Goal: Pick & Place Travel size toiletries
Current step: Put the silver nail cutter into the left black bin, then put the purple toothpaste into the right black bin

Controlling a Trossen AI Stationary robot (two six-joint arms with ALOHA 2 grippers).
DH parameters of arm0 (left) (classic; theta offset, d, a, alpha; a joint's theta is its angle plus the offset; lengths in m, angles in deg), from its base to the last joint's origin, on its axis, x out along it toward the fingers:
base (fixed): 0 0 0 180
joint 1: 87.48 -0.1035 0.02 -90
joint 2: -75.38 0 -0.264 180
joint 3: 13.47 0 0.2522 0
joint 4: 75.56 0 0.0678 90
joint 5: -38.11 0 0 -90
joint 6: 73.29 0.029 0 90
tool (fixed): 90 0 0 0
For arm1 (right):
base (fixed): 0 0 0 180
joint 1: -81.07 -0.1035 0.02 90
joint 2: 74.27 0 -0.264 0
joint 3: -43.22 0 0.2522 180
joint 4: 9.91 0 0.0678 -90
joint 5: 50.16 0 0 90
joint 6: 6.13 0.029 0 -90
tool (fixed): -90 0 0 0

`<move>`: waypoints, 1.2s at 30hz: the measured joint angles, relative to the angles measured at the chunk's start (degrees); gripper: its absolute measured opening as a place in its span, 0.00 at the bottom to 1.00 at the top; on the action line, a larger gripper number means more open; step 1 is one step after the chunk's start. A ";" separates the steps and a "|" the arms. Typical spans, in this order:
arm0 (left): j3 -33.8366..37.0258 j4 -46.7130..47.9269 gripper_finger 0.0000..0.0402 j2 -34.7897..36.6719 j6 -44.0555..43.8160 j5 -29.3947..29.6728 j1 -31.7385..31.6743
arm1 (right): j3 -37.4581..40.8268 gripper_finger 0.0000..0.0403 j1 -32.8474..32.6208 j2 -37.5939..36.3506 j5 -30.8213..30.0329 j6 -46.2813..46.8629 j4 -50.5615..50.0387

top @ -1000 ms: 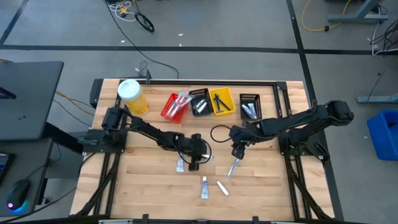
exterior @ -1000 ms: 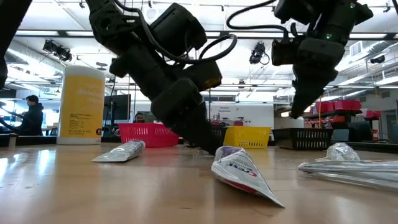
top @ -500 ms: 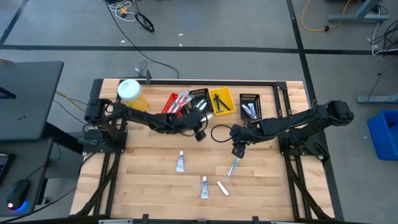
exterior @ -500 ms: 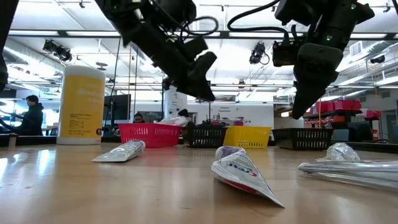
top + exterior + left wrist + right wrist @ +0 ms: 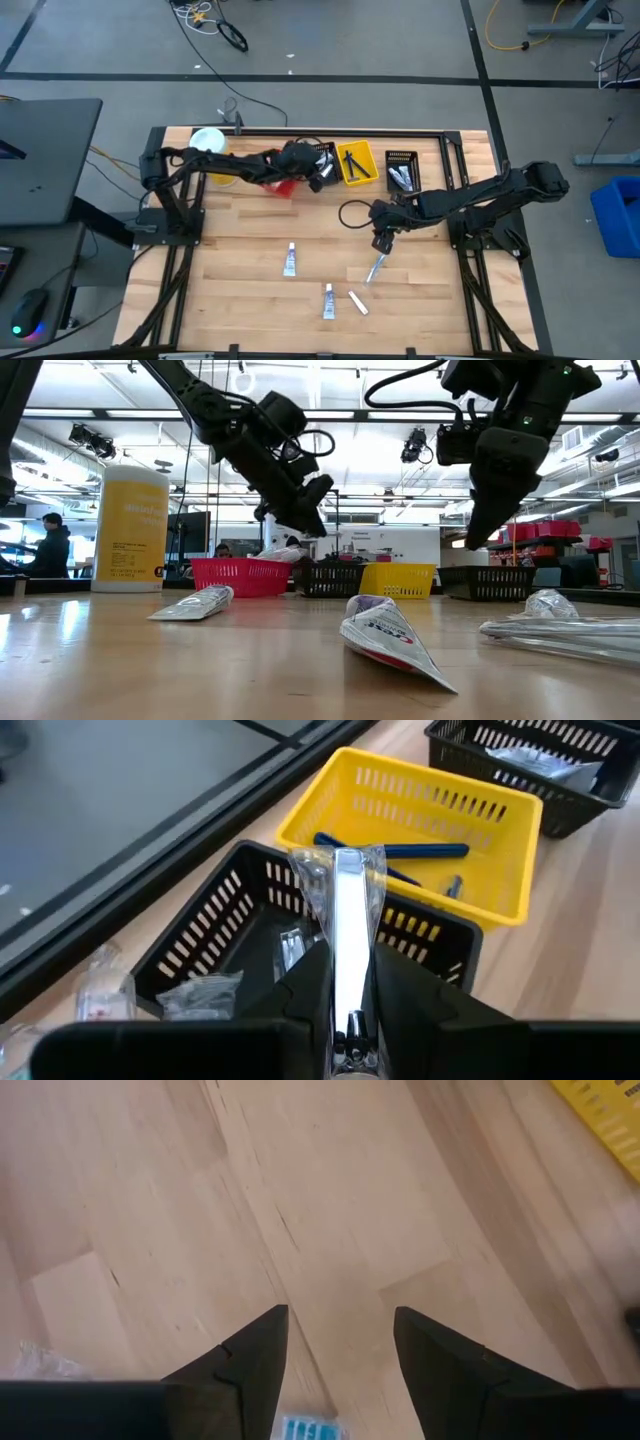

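- Yellow canister point(image 5: 207, 143) at upper left of the high view, beside the red bin point(image 5: 277, 172); not part of the job.
- Left gripper point(image 5: 345, 1020) over the row of bins at upper centre, clenched on a clear-wrapped nail clipper, poised above the black bin point(image 5: 210, 965); packets already inside it, razors in the yellow bin point(image 5: 420, 805).
- Partly sorted, by the look: tubes point(image 5: 289, 260) and point(image 5: 327, 300) plus a small packet point(image 5: 357, 302) left on the wooden table point(image 5: 230, 300), lower centre.
- Right gripper point(image 5: 380, 243) right of centre, fingers spread and empty, hovering over a wrapped toothbrush point(image 5: 374, 269).
- Bare boards all round the loose items; table edge well clear.
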 joint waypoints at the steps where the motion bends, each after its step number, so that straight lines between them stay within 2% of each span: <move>1: -0.03 -0.34 0.18 -0.60 0.03 -0.47 -0.25 | -0.01 0.48 0.00 0.00 -0.20 -0.13 0.09; 13: -3.60 -0.41 0.17 -9.49 1.70 -1.90 0.42 | 0.00 0.47 0.04 0.00 -1.35 -0.15 1.51; 18: -4.48 2.38 0.18 -10.32 2.43 -1.12 -0.18 | -0.01 0.48 0.04 0.00 -1.34 -0.15 1.68; 22: -4.53 2.45 0.24 -10.30 6.20 -1.16 -0.16 | 0.00 0.48 0.04 0.00 -1.34 -0.14 1.88; 30: -4.53 2.33 0.39 -10.30 6.56 -0.96 -0.16 | 0.00 0.47 0.04 0.00 -1.31 -0.15 2.08; 36: -5.61 2.67 0.42 -8.94 7.65 2.66 0.89 | -0.01 0.48 0.02 0.00 1.73 0.49 2.66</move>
